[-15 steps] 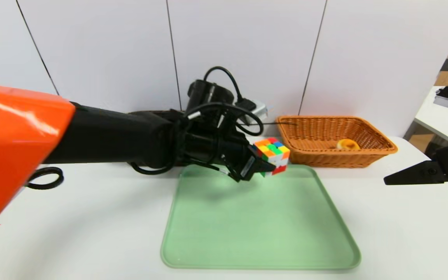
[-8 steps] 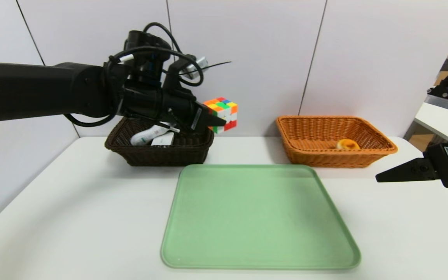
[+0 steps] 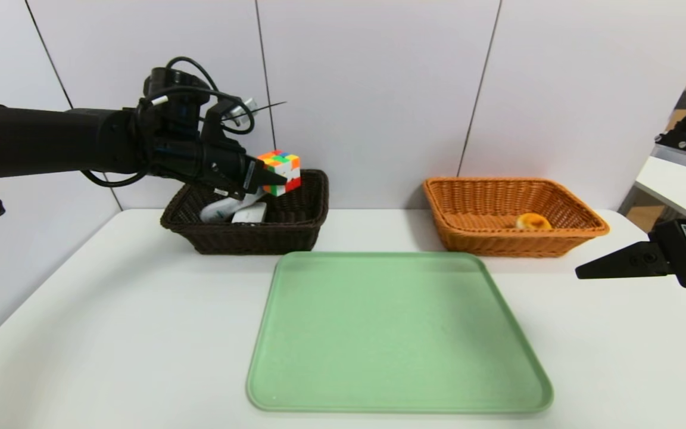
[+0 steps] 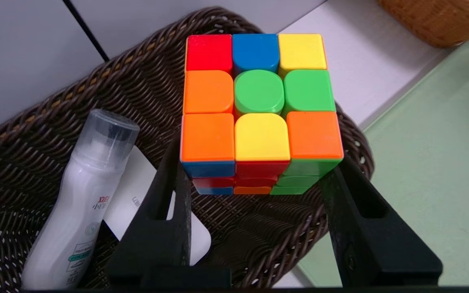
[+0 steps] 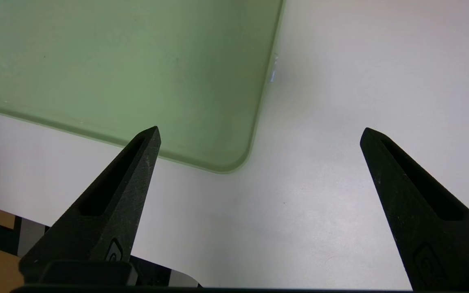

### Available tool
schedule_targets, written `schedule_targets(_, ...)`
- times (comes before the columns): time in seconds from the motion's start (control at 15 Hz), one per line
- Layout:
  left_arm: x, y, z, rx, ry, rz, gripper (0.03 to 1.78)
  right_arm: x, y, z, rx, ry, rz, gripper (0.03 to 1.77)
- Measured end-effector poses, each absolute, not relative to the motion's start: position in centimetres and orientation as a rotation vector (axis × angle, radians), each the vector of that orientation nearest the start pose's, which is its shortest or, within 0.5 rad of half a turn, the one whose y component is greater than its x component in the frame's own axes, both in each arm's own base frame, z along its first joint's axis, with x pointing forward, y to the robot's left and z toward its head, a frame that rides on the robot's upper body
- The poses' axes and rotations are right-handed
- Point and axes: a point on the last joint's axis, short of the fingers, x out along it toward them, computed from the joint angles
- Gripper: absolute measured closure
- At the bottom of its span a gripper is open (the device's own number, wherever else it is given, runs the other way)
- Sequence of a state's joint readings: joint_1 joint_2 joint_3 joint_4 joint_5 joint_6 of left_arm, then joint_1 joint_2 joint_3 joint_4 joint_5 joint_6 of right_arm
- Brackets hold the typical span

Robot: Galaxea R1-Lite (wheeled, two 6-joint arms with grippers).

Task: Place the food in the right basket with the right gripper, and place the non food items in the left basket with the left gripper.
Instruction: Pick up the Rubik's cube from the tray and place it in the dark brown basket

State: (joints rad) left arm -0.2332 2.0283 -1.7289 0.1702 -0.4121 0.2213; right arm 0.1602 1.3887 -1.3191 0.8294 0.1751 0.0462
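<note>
Carrying: left gripper (image 3: 271, 176) has the puzzle cube (image 3: 280, 171) pinched between its two fingers, held in the air over the dark brown basket.
Landmark: all places below are relative to the dark brown basket (image 3: 295, 235).
Green tray (image 3: 399, 333): nearest the robot, in front of the basket and toward the orange side, nothing on it.
Right gripper (image 3: 581, 273): parked well off to the right, past the tray; fingers spread wide, nothing between them, bare table and a corner of the green tray under it in the right wrist view.
Cube position: above the basket's interior, toward its right end, clear of the rim; not yet lowered in.
Grip: one finger (image 4: 169, 203) on each of two opposite side faces, low on the cube (image 4: 259, 110); top face fully exposed in the left wrist view.
Handling: rigid plastic, looks light, smooth glossy faces so probably slippery; flat parallel sides are the right place to pinch, and that's where it's held. Layers can likely twist if squeezed off-centre, so centred grip is best.
Basket contents: slim white bottle (image 4: 84, 203) lying inside, flat white case (image 4: 136, 211) partly under it; both sit at the left end, away from the cube.
Drop zone: bare wicker floor under the cube looks free.
Risk: a high drop could bounce the cube off the weave or onto the bottle; I'd lower first.
Orange basket (image 3: 587, 229): far right of the dark one, well apart; bun (image 3: 532, 221) sits inside.
Status: food side looks done; cube looks like the last non-food item.
</note>
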Motion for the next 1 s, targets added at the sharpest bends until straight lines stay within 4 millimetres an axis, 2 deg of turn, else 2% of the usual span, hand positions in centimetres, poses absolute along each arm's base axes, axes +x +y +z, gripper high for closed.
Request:
schedule_targets(0.27,41.6,-9.9,21.5,0.137,0.483,-0.659,0.9,18.5,3.4,27.9,0.05,0.907,0.293,0.1)
schedule_targets(0.4,42.0,-10.0,20.6,0.132,0.502,-0.659,0.9,18.4,3.4,28.0,0.051,0.904,0.293,0.1)
schedule_targets(0.47,42.1,-10.0,20.5,0.123,0.508,-0.657,0.79,18.3,3.4,28.0,0.051,0.9,0.293,0.1)
schedule_targets(0.8,42.1,-10.1,20.5,0.096,0.513,-0.654,0.46,17.9,3.3,28.2,0.051,0.893,0.293,0.1)
schedule_targets(1.0,41.3,-9.9,22.2,0.057,0.49,-0.642,0.35,17.7,3.3,28.2,0.051,0.888,0.293,0.1)
